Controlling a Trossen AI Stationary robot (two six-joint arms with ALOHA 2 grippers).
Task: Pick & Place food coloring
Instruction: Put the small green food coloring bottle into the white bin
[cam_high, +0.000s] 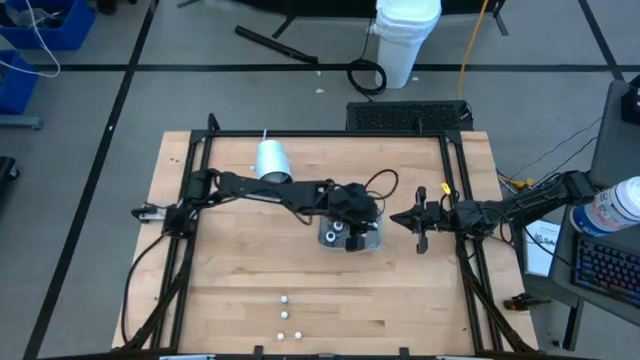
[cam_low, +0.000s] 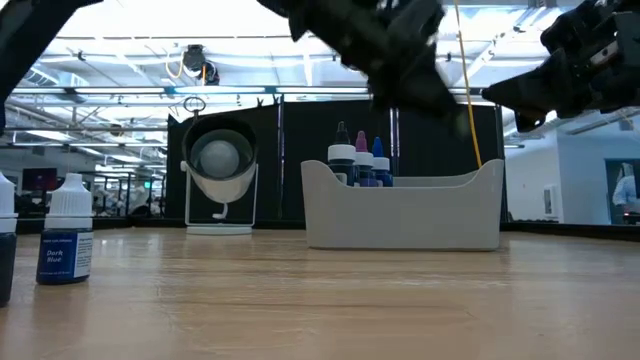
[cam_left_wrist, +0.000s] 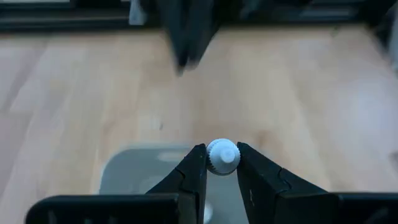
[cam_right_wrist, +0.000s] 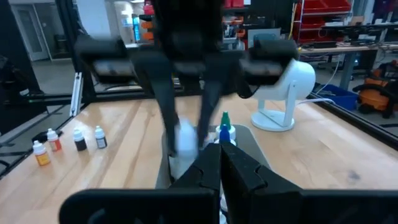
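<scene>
Over the tray, your left gripper is clamped on the white cap of one bottle, with the bottle's body hanging out of sight below the fingers. Beneath that gripper the tray already holds a cluster of bottles standing upright, but only at one end, so there is still room left for the next one.

Your main risk is the narrow hold. You have only the ribbed cap pinched between the fingertips, so a quick move or a bump on the tray wall could twist the bottle out and drop it. Lower it onto a standing neighbour and you could tip that one, or leave the new bottle leaning. Let go too high and it may bounce and fall over inside.

Your right gripper is fully closed on nothing, parked just beside the left one on the far side of the tray. It points straight at the work, so any drift toward the tray could bring the two arms together.

Well away from the left gripper, near the table's front edge, more bottles wait in a loose row, still to be carried.

Only one label is readable: the bottle closest to the low camera says "Dark Blue". Nothing else can be read.
</scene>
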